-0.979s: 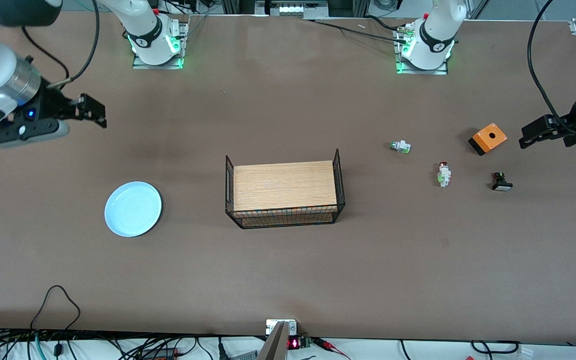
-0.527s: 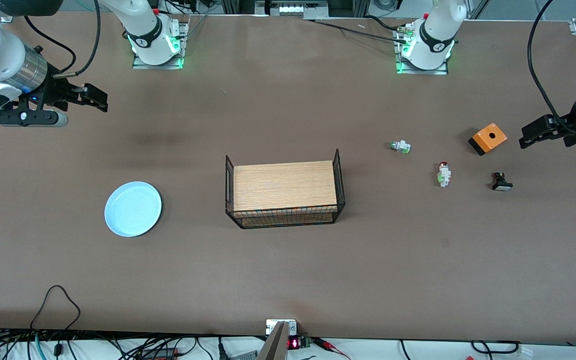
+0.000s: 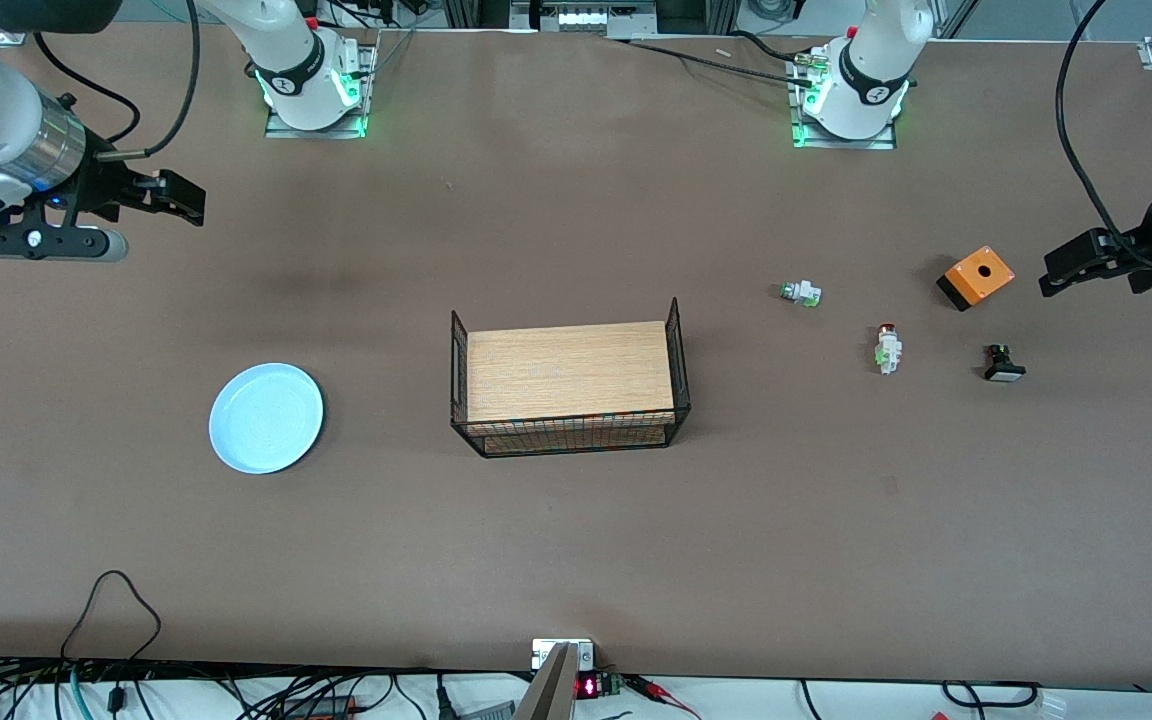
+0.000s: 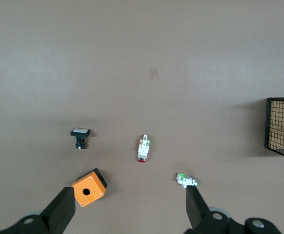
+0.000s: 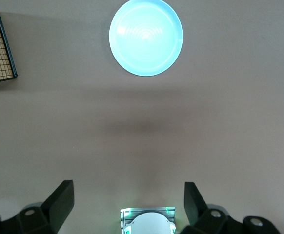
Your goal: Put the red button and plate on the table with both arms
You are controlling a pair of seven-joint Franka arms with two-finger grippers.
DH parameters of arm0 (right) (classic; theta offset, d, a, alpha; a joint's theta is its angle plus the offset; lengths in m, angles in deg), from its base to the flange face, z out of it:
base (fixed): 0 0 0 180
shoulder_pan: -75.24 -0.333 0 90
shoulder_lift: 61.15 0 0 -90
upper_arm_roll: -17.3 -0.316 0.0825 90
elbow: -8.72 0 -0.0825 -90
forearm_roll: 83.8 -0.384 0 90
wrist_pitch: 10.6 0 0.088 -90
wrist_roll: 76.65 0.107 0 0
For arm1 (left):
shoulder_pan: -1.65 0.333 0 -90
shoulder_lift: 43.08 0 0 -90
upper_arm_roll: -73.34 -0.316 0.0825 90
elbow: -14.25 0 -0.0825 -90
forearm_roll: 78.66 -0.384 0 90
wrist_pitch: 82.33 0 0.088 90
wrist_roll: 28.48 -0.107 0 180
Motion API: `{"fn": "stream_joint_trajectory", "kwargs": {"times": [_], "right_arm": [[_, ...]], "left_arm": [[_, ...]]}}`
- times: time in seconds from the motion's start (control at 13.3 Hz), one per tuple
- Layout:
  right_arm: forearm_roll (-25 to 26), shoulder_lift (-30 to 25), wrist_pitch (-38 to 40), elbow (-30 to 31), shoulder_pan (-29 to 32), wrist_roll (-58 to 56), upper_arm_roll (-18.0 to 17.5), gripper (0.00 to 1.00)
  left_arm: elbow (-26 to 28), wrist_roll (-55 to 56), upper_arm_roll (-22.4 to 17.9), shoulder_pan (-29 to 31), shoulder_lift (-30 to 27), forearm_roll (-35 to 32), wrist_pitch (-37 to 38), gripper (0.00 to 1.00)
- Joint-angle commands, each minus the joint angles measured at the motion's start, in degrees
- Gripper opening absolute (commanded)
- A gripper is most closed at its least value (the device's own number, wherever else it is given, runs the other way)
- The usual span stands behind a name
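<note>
The red button (image 3: 887, 348) lies on its side on the brown table (image 3: 576, 550) toward the left arm's end, also in the left wrist view (image 4: 143, 148). The pale blue plate (image 3: 266, 417) lies flat on the table toward the right arm's end, also in the right wrist view (image 5: 146, 37). My left gripper (image 3: 1054, 277) is open and empty, up at the table's end beside the orange box; in its wrist view (image 4: 127, 207) nothing sits between the fingers. My right gripper (image 3: 181, 200) is open and empty, raised over bare table near its base (image 5: 127, 207).
A wooden board in a black wire rack (image 3: 568, 378) stands mid-table. An orange box (image 3: 976, 276), a white part with a green cap (image 3: 800, 293) and a black part with a white face (image 3: 1003, 366) lie around the red button.
My right gripper has risen and drawn back toward its end of the table, its wrist turning. The left arm, the plate and the button parts have not moved.
</note>
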Motion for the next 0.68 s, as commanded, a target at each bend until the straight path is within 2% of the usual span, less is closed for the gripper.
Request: {"fn": "stream_joint_trajectory", "kwargs": {"times": [0.0, 0.45, 0.6], "right_arm": [[0.52, 1.87, 0.43, -2.11, 0.32, 0.87, 1.05, 1.0], [-0.62, 3.89, 0.15, -3.07, 2.16, -0.79, 1.75, 1.0], [-1.51, 3.45, 0.94, -3.34, 0.95, 0.34, 1.23, 1.0]], "left_arm": [[-0.01, 0.67, 0.05, 0.01, -0.89, 0.15, 0.32, 1.0], [-0.01, 0.67, 0.14, -0.08, -0.89, 0.15, 0.32, 1.0], [-0.01, 0.67, 0.14, -0.08, -0.89, 0.15, 0.32, 1.0]]}}
